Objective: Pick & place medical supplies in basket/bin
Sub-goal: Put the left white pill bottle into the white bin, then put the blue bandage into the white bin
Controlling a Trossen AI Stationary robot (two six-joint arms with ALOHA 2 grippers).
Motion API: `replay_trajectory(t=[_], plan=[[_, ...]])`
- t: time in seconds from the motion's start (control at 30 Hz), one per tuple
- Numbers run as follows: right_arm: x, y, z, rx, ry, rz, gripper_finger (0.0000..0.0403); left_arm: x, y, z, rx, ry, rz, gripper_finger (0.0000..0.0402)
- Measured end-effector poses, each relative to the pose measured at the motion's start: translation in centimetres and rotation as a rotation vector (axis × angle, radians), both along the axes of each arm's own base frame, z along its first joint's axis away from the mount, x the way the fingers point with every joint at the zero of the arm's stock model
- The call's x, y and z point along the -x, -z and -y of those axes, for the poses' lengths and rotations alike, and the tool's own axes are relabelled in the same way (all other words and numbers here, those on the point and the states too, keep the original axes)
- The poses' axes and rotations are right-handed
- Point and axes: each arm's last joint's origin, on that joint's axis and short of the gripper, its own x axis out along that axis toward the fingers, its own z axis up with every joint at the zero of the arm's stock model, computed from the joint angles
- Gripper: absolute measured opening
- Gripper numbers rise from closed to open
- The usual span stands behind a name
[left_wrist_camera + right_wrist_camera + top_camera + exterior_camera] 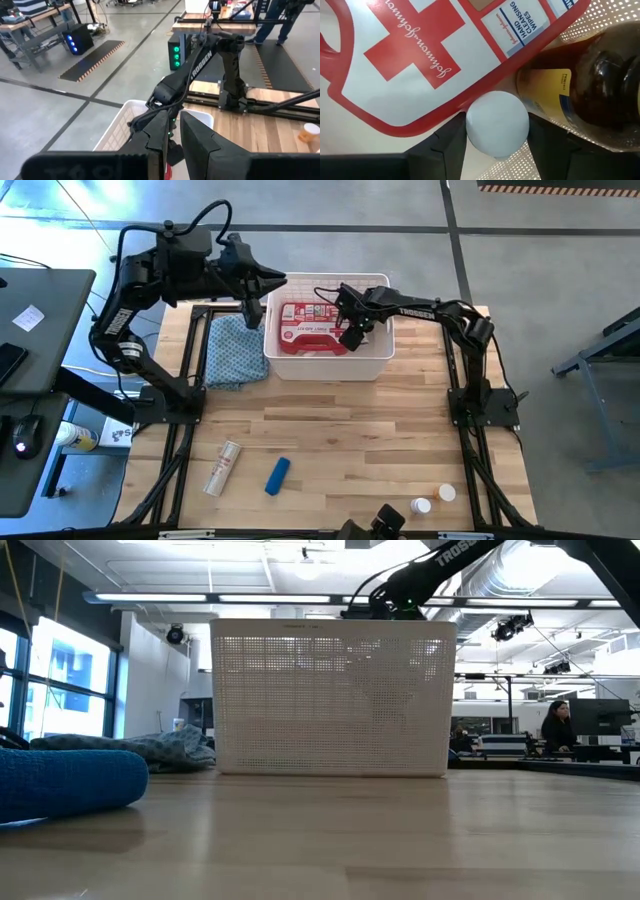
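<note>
From above, the right gripper reached into the white basket, where the red first-aid case already lay. The left gripper hung over the basket's left rim, beside the blue cloth. A white tube, a blue tube and two small white-capped pill bottles remained on the counter.

The low view showed the basket's slotted wall.

In the left wrist view, that gripper's fingers stood nearly together, holding nothing.

In the right wrist view, a white pill bottle sat between the partly parted fingers, next to the amber bottle; whether it was gripped or released I cannot tell.
</note>
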Motion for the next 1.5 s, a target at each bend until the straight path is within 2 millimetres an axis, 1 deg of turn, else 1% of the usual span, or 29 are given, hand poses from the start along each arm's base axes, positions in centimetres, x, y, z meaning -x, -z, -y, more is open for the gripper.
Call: replay_trajectory(t=[0.13, 0.23, 0.37, 0.5, 0.73, 0.83, 0.97, 1.1, 1.23, 1.37, 1.5], plan=[[0.0, -0.1, 0.0, 0.001, 0.002, 0.004, 0.0192, 0.0, 0.0, 0.0, 0.0, 0.0, 0.0, 0.0085], [0.0, -0.5, -0.4, 0.027, -0.001, -0.001, 0.0202, 0.0, 0.0, 0.0, 0.001, 0.0, 0.0, 0.0085], [0.3, -1.4, -0.6, 0.049, 0.001, 0.004, 0.0222, 0.0, 0.0, 0.0, 0.0, 0.001, 0.0, 0.0085], [0.3, -1.6, -0.7, 0.052, -0.002, 0.006, 0.0239, 0.0, 0.0, 0.0, 0.0, 0.001, 0.0, 0.0085], [0.1, -2.0, -1.2, 0.062, -0.018, 0.017, 0.0243, 0.0, 0.0, 0.0, 0.0, 0.001, 0.001, 0.0085], [0.3, -3.0, -1.5, 0.081, -0.019, 0.037, 0.0244, -0.1, 0.0, 0.0, 0.0, 0.001, 0.004, 0.0085], [0.9, -4.9, -1.8, 0.108, -0.016, 0.087, 0.0244, -0.1, -0.1, 0.0, -0.003, 0.001, 0.014, 0.0085], [2.1, -7.7, -2.5, 0.141, 0.006, 0.168, 0.0244, -0.1, -0.1, 0.0, -0.003, -0.001, 0.015, 0.0085], [3.3, -10.6, -3.5, 0.17, 0.048, 0.275, 0.0244, 0.0, -0.1, -0.1, -0.015, -0.041, 0.012, 0.0085], [4.7, -14.0, -5.3, 0.201, 0.067, 0.406, 0.0244, 0.0, -0.1, -0.2, -0.012, -0.048, 0.013, 0.0085], [6.5, -17.3, -8.2, 0.202, 0.05, 0.536, 0.0243, 0.3, 0.4, 0.0, 0.03, -0.049, -0.031, 0.0085]])
